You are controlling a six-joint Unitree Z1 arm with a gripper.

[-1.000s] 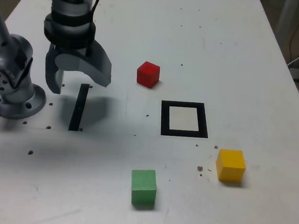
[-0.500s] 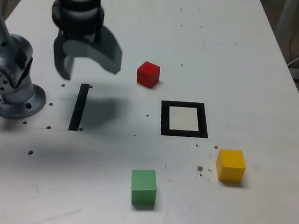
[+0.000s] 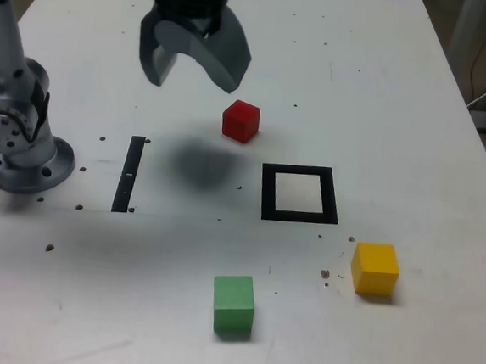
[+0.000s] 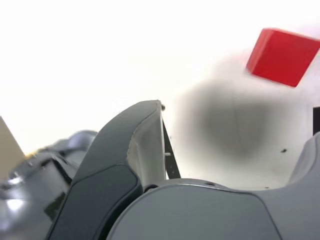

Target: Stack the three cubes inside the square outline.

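We see a white desk [image 3: 387, 92] from above w/ one grey arm. Its gripper [image 3: 194, 63] hangs in the air, jaws spread wide, holding nothing. Over the last second it has swung from beside the arm's base [image 3: 21, 141], near a thin black strip [image 3: 129, 174], toward the exterior view's right and farther up the desk. It's now just above and to that view's left of the red cube [image 3: 241, 120], not touching it. Its shadow falls on the desk between strip and outline.

No cube has moved. The black square outline [image 3: 300, 193] sits mid-desk, cream centre bare. Red cube is near its upper-left corner in the exterior view. Yellow cube [image 3: 375, 268] is below-right of the outline, green cube [image 3: 233, 305] below-left, both apart from it.

In the wrist view, the red cube [image 4: 281, 56] shows beyond one jaw, w/ shadow beneath.

We judge stacking hasn't begun; red looks like the first pick. The gripper needs to centre over it and descend.
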